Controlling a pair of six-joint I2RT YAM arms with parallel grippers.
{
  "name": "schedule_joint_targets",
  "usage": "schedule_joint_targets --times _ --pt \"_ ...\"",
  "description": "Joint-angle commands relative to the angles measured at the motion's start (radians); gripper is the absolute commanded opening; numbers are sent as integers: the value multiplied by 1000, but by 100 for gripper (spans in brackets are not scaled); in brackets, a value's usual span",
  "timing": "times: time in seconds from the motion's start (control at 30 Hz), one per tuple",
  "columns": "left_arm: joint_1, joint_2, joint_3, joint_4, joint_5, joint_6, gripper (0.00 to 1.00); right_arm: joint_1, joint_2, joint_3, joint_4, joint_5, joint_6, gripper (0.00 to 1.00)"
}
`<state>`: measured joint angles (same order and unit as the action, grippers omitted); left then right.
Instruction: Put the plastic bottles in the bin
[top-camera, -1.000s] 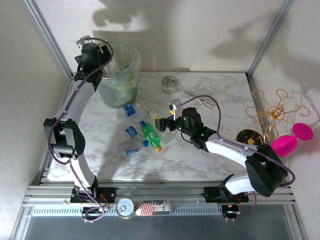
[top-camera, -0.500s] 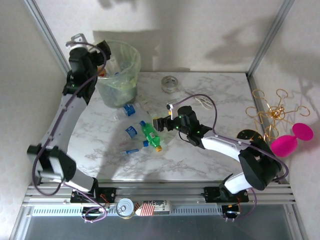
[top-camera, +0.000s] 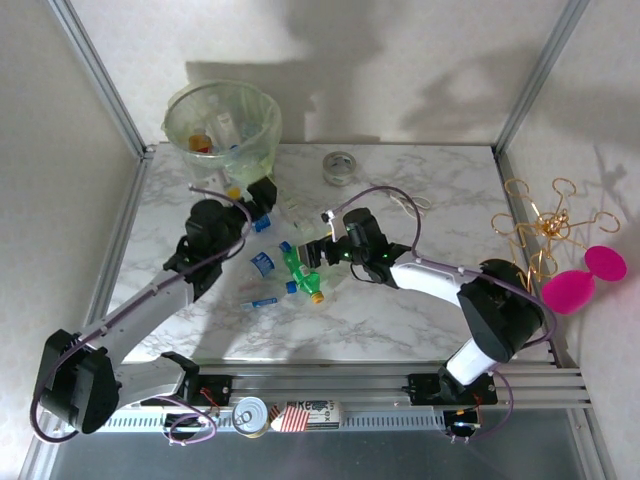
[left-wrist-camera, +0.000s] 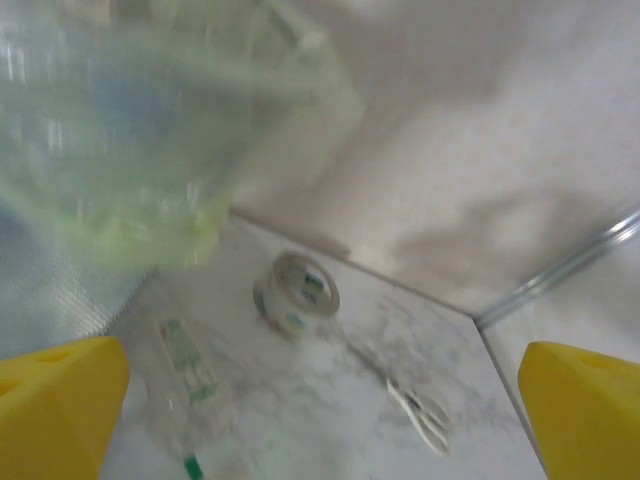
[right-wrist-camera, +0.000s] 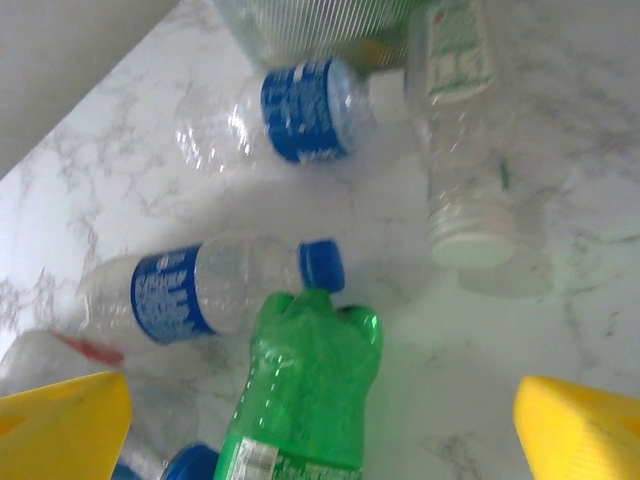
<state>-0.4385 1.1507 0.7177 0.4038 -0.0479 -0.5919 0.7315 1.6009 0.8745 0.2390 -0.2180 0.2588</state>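
Plastic bottles (top-camera: 262, 262) lie loose left of centre in the top view, on the marble surface (top-camera: 420, 330), which is the largest thing in view. Next in size is the bin (top-camera: 255, 150), standing at the surface's upper-left corner with several bottles already inside.

The left end effector (top-camera: 262, 195) is just below the bin. Its wrist view shows its yellow fingertips spread wide with nothing between them, above a clear bottle with a green label (left-wrist-camera: 185, 370).

The right end effector (top-camera: 312, 250) sits at the right edge of the cluster, also spread wide and holding nothing. Its own camera looks down on the green bottle (right-wrist-camera: 300, 400), which lies between the two fingertips at the bottom of the frame. A blue-labelled clear bottle (right-wrist-camera: 215, 290) lies beside it, its blue cap touching the green bottle's base. Another blue-labelled one (right-wrist-camera: 305, 110) lies near the top, and a white-capped clear bottle (right-wrist-camera: 460, 120) at the upper right.

The step in hand looks like the right arm's pick of the green bottle. It calls for coming down astride the body, closing, then lifting clear without dragging the neighbour along, and carrying it to the bin.

Smallest are the grey tape roll (top-camera: 340, 167) and the scissors (top-camera: 405, 205), at top centre and not part of the job.
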Motion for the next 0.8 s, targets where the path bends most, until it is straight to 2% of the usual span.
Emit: schedule_joint_targets --times 0.0,0.23,0.33,0.77 --pt "-27 -66 -72 107 -11 -108 100 19 28 12 -51 -98 18 95" --pt "-41 -88 -234 157 -31 -204 100 61 26 -34 -131 -107 22 88" --pt "-42 -86 -279 180 -51 -231 100 90 45 -30 -169 -69 20 87" --pt "-42 -100 -307 190 -82 -224 100 104 175 74 -218 43 17 79"
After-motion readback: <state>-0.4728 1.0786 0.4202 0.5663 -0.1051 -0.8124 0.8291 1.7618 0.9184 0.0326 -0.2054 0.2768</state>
